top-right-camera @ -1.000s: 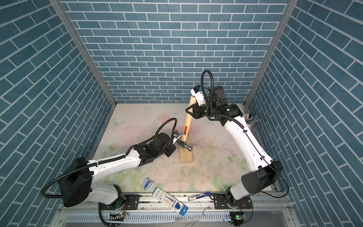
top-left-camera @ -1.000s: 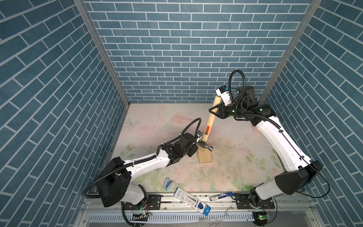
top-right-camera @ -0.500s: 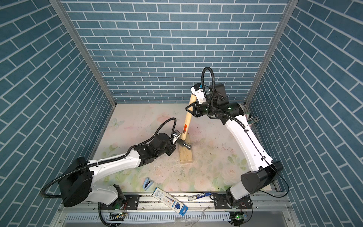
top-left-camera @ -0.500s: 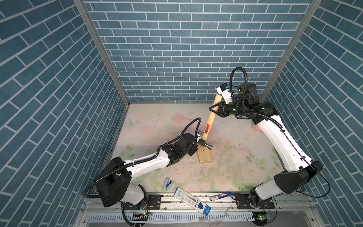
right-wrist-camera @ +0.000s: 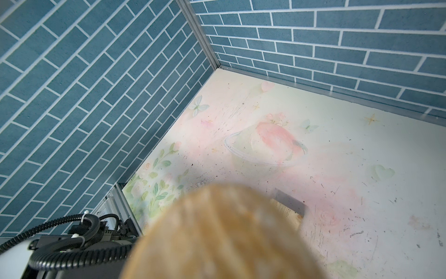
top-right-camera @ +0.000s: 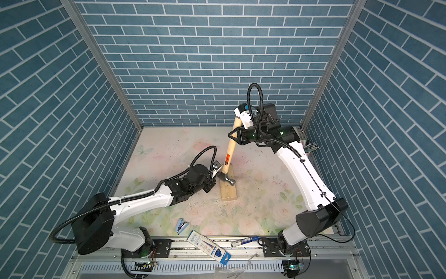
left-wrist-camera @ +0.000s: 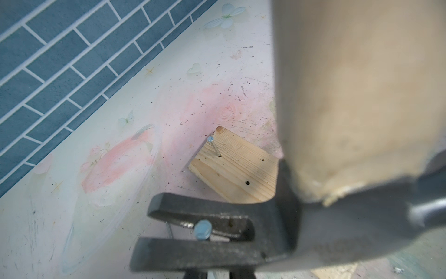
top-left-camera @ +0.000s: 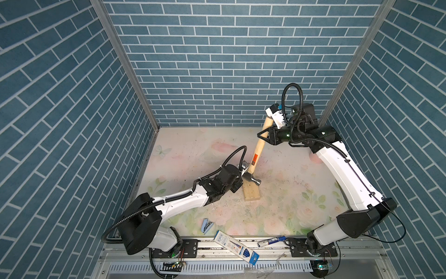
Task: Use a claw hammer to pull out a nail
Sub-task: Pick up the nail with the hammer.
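Left wrist view gives us the claw hammer (left-wrist-camera: 337, 120), its fork around a nail (left-wrist-camera: 203, 229) whose shank is mostly hidden; a second nail (left-wrist-camera: 214, 147) leans in the wooden block (left-wrist-camera: 236, 169). In both top views the left gripper (top-left-camera: 235, 188) crowds the block's left side, and we cannot tell its jaw gap. Head on the block, the handle tilts far-right into the clamped right gripper (top-left-camera: 262, 135). A stapler (top-left-camera: 207, 225) lies near.

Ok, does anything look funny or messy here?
Yes. A crooked nail leans near a corner of the wooden block, which also has empty holes. Pale crumbs litter the table beside it. A pen box lies askew across the front rail.
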Motion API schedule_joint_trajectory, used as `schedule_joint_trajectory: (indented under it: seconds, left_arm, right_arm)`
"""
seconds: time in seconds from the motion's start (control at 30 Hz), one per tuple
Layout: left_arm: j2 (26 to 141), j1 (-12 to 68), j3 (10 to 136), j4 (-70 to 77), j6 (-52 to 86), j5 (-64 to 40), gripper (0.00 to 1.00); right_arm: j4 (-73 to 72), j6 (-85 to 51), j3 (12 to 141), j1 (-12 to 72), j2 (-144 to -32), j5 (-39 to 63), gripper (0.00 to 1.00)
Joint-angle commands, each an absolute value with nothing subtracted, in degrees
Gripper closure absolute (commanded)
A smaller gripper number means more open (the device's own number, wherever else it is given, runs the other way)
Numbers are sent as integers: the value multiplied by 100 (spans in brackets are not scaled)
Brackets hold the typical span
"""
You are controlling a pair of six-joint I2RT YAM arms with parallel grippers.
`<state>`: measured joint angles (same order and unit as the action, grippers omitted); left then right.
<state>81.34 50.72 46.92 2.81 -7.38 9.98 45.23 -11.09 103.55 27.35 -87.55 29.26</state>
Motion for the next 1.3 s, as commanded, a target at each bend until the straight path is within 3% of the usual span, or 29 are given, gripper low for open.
schedule_joint_trajectory:
  seconds: [0.0,0.47,1.27]
  left_arm:
    - [8038,5106,4615,255,-705,939,81]
    - [8039,5106,4651,93,-666,1158,82]
    - [8203,5106,4915,226,-782,1183,93]
  right_arm:
    - [4209,-1380,10683,2690,-8543,3138,100]
    - [4239,-1371,10646,2659,-8411,3098,100]
    - [4098,-1442,10328,2637,-8310,3213,100]
